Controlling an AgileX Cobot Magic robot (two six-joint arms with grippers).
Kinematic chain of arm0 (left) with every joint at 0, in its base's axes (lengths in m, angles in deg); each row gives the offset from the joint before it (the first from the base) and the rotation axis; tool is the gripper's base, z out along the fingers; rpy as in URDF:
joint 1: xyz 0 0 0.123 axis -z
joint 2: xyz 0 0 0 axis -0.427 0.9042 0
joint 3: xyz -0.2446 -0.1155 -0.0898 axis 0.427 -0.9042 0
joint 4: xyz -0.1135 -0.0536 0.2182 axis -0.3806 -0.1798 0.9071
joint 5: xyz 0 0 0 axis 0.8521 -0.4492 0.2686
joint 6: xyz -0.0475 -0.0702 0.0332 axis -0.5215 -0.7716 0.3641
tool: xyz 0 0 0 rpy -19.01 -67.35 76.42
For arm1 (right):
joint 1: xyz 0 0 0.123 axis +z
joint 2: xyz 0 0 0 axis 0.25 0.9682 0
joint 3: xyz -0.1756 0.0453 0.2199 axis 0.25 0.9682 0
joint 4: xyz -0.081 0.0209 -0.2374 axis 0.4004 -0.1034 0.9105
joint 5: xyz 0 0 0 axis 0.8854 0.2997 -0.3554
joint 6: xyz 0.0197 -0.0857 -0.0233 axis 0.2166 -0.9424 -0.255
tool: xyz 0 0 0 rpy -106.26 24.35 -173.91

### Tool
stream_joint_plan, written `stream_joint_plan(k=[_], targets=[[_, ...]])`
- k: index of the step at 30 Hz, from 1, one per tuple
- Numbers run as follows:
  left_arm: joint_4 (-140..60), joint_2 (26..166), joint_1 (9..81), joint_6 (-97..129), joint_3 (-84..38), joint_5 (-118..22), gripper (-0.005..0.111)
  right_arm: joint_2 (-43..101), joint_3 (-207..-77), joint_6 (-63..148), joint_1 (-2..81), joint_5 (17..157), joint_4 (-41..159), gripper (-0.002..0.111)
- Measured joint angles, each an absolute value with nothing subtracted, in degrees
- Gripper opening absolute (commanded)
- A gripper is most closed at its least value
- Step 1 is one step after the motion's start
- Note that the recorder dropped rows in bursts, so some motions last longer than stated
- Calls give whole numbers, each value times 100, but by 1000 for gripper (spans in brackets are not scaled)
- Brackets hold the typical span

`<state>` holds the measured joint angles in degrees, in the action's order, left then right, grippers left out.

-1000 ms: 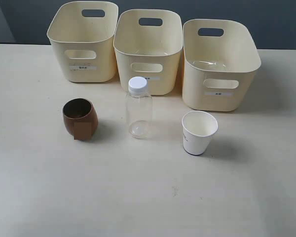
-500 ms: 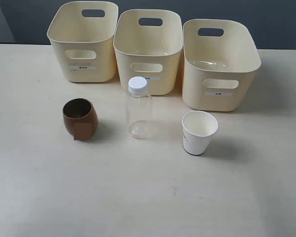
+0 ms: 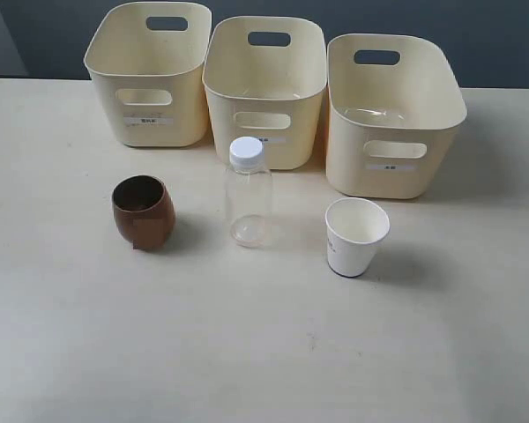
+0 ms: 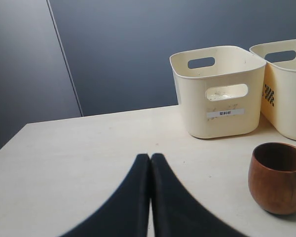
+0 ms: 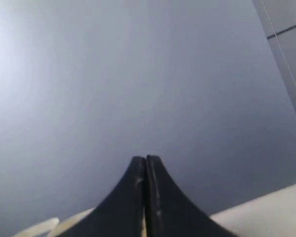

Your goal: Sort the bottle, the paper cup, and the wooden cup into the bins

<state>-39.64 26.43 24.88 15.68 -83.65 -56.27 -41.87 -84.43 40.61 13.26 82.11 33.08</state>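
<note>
On the table stand the brown wooden cup [image 3: 144, 211] at the left, the clear bottle [image 3: 248, 192] with a white cap in the middle, and the white paper cup [image 3: 355, 236] at the right. Behind them three cream bins stand in a row: left bin [image 3: 150, 75], middle bin [image 3: 264, 88], right bin [image 3: 392, 115]. Neither arm shows in the exterior view. My left gripper [image 4: 150, 156] is shut and empty, well above the table, with the wooden cup [image 4: 278, 177] off to one side and a bin [image 4: 219, 91] beyond. My right gripper [image 5: 145, 158] is shut and empty, facing a grey wall.
A dark grey wall [image 3: 494, 35] runs behind the bins. The pale tabletop [image 3: 264, 352] stretches in front of the three objects. A second bin [image 4: 286, 84] shows at the edge of the left wrist view.
</note>
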Motion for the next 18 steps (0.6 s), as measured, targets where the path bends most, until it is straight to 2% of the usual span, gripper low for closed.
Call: stream_joint_plan(k=[4, 10, 13, 18], targets=[[-3964, 2643, 2488, 1568, -8365, -5627, 0, -3341, -9692, 4063, 1326, 8298, 3603, -1], [-3964, 2643, 2488, 1568, -8365, -5627, 0, -1781, -11249, 3848, 1373, 9310, 4416, -1], [-3964, 2643, 2488, 1568, -8365, -5627, 0, -716, -12257, 2898, 1765, 10165, 4428, -1], [-3964, 2643, 2488, 1568, -8365, -5627, 0, 368, -13170, 1464, 2391, 11191, 3913, -1]])
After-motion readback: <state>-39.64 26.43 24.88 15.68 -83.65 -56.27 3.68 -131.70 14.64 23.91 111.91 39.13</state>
